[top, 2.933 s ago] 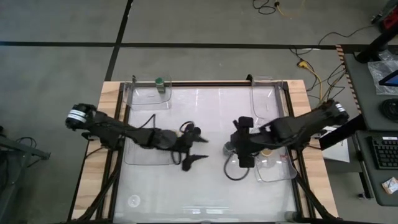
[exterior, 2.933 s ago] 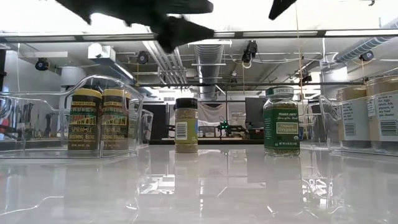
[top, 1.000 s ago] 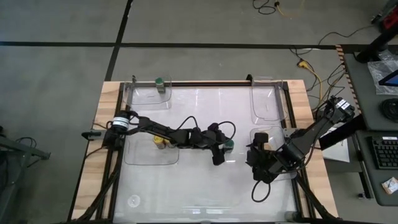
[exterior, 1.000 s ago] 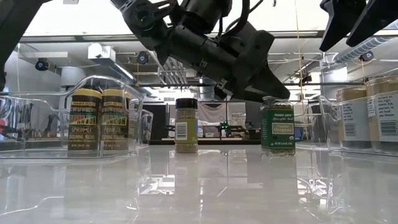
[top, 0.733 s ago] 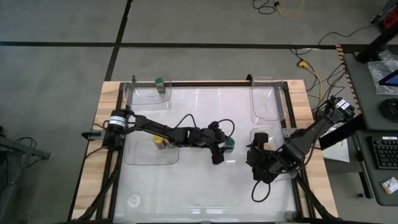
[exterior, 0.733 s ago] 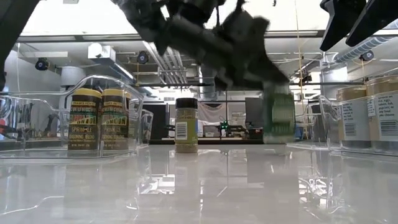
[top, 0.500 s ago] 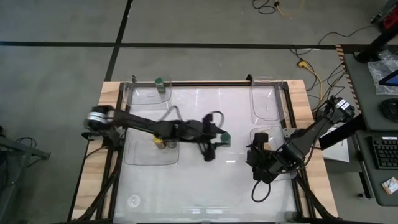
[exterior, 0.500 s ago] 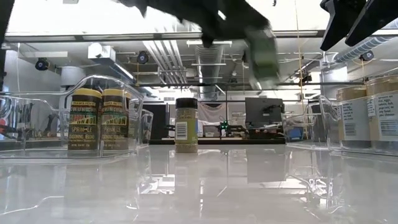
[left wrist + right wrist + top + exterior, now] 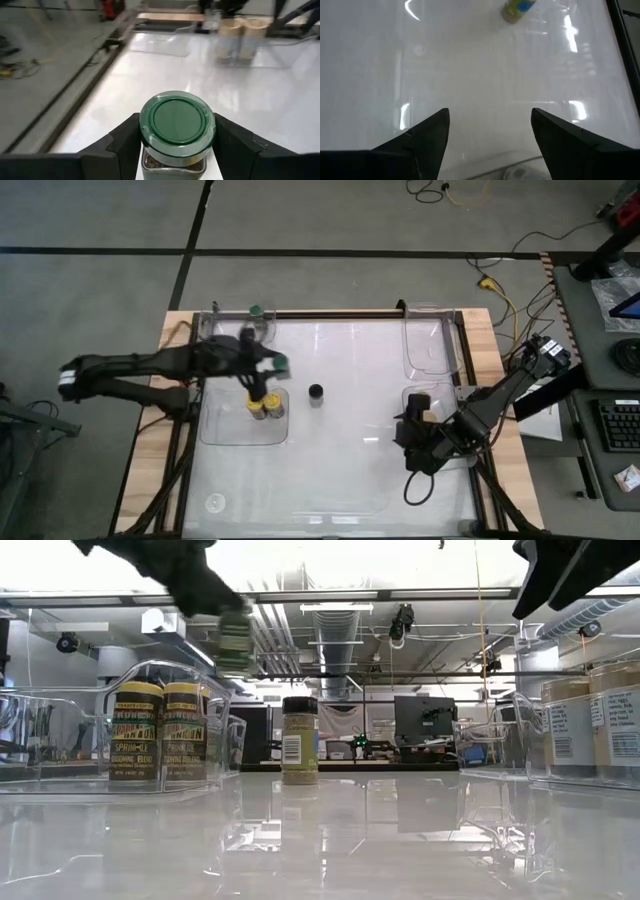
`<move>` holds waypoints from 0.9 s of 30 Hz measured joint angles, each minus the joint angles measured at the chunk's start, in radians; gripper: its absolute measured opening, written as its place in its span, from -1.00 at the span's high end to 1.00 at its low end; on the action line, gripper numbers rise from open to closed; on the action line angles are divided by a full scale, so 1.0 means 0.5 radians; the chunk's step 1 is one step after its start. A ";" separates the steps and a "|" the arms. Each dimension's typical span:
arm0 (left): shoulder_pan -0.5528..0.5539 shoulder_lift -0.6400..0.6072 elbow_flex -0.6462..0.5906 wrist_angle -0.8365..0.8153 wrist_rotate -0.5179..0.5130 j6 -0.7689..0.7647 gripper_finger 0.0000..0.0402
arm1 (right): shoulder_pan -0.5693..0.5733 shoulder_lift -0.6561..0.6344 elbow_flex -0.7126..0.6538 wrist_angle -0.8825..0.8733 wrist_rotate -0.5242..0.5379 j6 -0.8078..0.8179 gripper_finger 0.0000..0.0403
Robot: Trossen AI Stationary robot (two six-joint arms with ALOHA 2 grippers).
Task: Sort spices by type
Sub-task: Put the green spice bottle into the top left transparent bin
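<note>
My left gripper (image 9: 272, 364) is shut on a green-lidded spice jar (image 9: 177, 120), held high over the far edge of the left near tray (image 9: 225, 430); the low view shows that jar (image 9: 235, 640) in the air. Two yellow-lidded jars (image 9: 265, 406) stand in that tray. A black-lidded jar (image 9: 316, 392) stands on its base at the table's middle. Another green-lidded jar (image 9: 257, 311) stands in the left far tray. Tan jars (image 9: 590, 725) stand in the right near tray. My right gripper (image 9: 490, 135) is open over that tray (image 9: 445, 450), touching nothing. My left gripper pinches the green-lidded jar between its two fingers (image 9: 125, 142), one on each side of the jar's upper part, at and just under the lid (image 9: 146, 150). The fingers come slanting from the table's left and above. The jar is lifted clear and stays roughly upright.
Clear plastic trays sit at the table's corners: left far (image 9: 235, 335), right far (image 9: 430, 345), left near and right near. The right arm (image 9: 500, 400) reaches in from the right edge. Bare table lies around the black-lidded jar and toward the near edge.
My left gripper, around the green-lidded jar standing right of the table's middle, has lifted it clear and carried it up and toward the left and far edges, to above the left near tray. The black-lidded jar, formerly under the arm, now shows.
</note>
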 joint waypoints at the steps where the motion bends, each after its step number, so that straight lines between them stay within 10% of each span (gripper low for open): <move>1: 0.051 -0.071 -0.012 -0.049 0.004 0.036 0.08 | -0.004 0.000 0.000 0.020 0.000 -0.014 -0.34; 15: 1.046 -0.145 -0.007 -0.283 0.377 0.487 0.08 | -0.136 0.000 0.004 0.281 0.124 -0.125 -0.21; 27: 1.232 0.228 -0.022 -0.102 0.167 0.490 0.08 | -0.280 0.000 0.005 0.392 0.120 -0.230 -0.21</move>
